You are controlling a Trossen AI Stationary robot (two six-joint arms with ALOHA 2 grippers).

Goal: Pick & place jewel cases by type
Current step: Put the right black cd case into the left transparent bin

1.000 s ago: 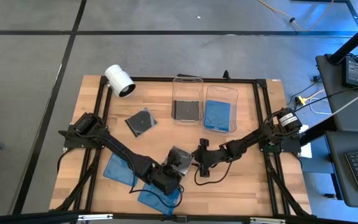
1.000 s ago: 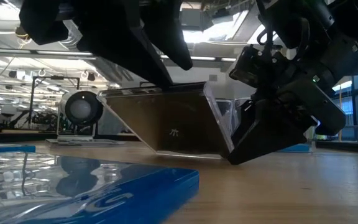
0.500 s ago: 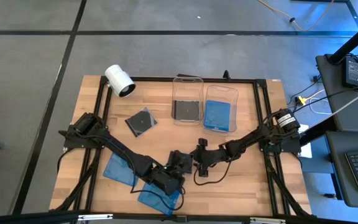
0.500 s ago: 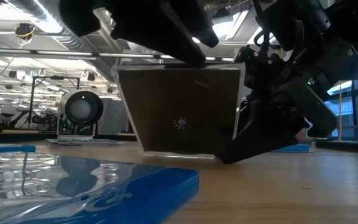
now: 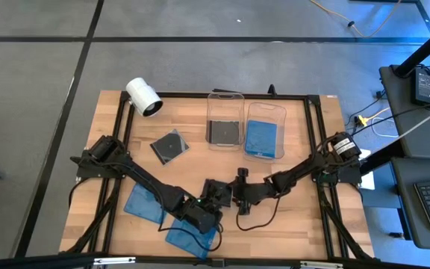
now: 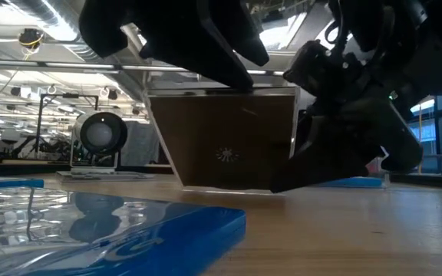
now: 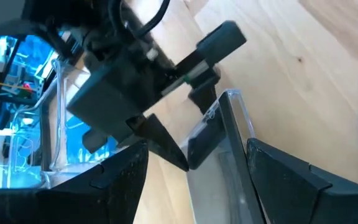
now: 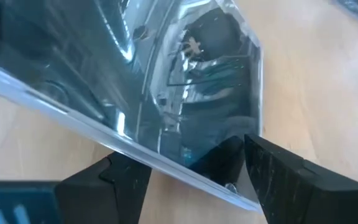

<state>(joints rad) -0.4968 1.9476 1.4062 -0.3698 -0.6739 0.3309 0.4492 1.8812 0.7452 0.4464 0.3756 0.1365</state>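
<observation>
From overhead I see both arms meeting near the front middle of the table (image 5: pixel 290 224), over a dark jewel case (image 6: pixel 225 138) that stands on edge, its lower edge down on the wood in the low view. My left gripper (image 5: pixel 209 200) reaches in from the front-left and is at the case's upper edge, fingers open either side of it (the left wrist view shows the case's clear rim running up between them). My right gripper (image 5: pixel 234 196) comes in from the right side and sits at the case's lower corner; the right wrist view shows its two fingers either side of the case edge, but I cannot tell whether they are actually pinching it or just straddling. Another dark jewel case (image 5: pixel 169 146) lies flat further back on the left, and two blue jewel cases (image 5: pixel 142 204) lie near the front-left beneath the left arm. At the back stand two clear tubs: the left tub (image 5: pixel 225 104) holds a dark case, the right tub (image 5: pixel 266 116) a blue one. A white cylinder (image 5: pixel 143 97) lies at the back-left corner.
</observation>
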